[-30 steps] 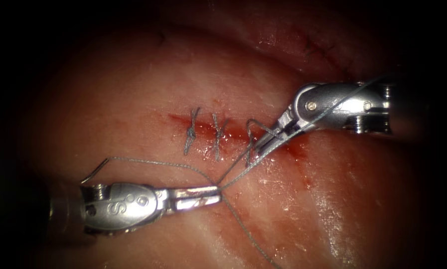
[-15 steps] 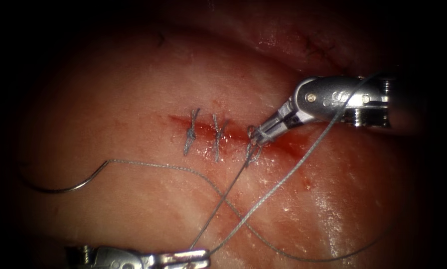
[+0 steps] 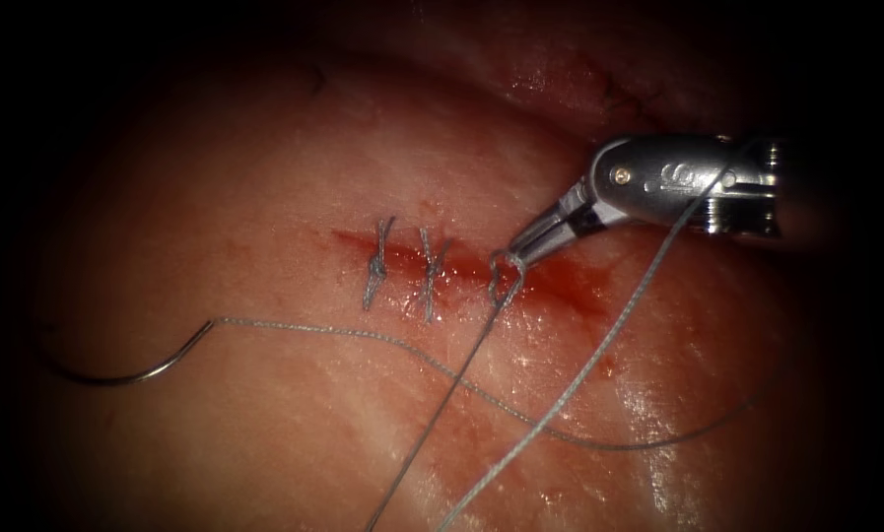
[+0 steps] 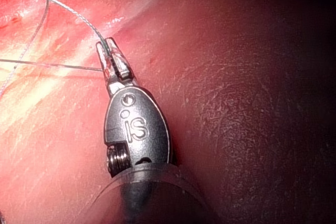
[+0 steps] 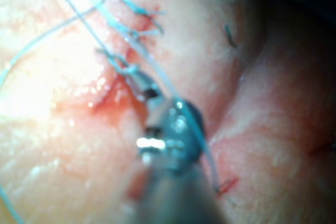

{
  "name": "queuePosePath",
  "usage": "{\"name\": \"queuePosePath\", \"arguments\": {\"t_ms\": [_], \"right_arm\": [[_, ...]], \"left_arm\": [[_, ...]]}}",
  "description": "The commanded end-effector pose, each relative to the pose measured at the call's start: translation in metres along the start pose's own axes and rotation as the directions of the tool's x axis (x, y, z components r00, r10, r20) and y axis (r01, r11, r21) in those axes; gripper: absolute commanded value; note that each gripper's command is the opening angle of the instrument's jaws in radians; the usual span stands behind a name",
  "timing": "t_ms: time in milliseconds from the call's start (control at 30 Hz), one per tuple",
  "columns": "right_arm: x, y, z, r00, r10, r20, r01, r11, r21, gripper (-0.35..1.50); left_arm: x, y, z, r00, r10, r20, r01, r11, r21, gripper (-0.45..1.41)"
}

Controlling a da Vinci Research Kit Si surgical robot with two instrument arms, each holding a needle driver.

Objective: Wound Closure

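- The cut (image 3: 461, 261) runs left to right across the middle of the tissue (image 3: 264, 197).
- Two tied stitches (image 3: 402, 266) cross the cut toward its left end; a third loop (image 3: 504, 281) sits just right of them.
- The right tool (image 3: 518, 251) comes in from the right, its tip at that loop, holding thread (image 3: 599, 355) there.
- The needle (image 3: 126, 369) lies free on the tissue, well left of and before the cut.
- In the left wrist view, the left tool (image 4: 113, 59) grips thread over tissue.

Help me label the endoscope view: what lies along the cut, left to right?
Curved needle lying free on the tissue → first knotted stitch → second knotted stitch → thread loop at the third stitch → right pincer, shut on that thread.
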Motion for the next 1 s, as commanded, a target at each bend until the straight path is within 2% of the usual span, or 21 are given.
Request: {"name": "queuePosePath", "arguments": {"t_ms": [33, 267, 500, 733, 1000], "right_arm": [[-0.0004, 0.0006, 0.0006, 1.0, 0.007, 0.003, -0.007, 1.0, -0.006, -0.35], [-0.0007, 0.0009, 0.0005, 1.0, 0.026, 0.014, -0.025, 0.999, -0.024, -0.35], [-0.0004, 0.0008, 0.0009, 1.0, 0.028, 0.015, -0.027, 0.999, -0.027, -0.35], [0.0, 0.0014, 0.0013, 0.999, 0.038, 0.013, -0.037, 0.998, -0.041, -0.35], [-0.0008, 0.0032, 0.0008, 0.996, 0.079, 0.039, -0.073, 0.987, -0.141, -0.35]], "left_arm": [[-0.0009, 0.0011, 0.0, 1.0, -0.01, 0.002, 0.01, 1.0, 0.0, -0.45], [-0.0018, 0.0037, -0.0026, 1.0, -0.024, 0.006, 0.024, 1.0, 0.011, -0.45], [-0.0013, 0.0061, -0.0046, 1.0, -0.018, 0.015, 0.018, 1.0, 0.02, -0.45], [-0.0014, 0.0071, -0.006, 0.999, -0.023, 0.026, 0.022, 1.0, 0.014, -0.45], [0.0013, 0.0088, -0.007, 0.999, -0.029, 0.03, 0.028, 0.999, 0.022, -0.45]]}}
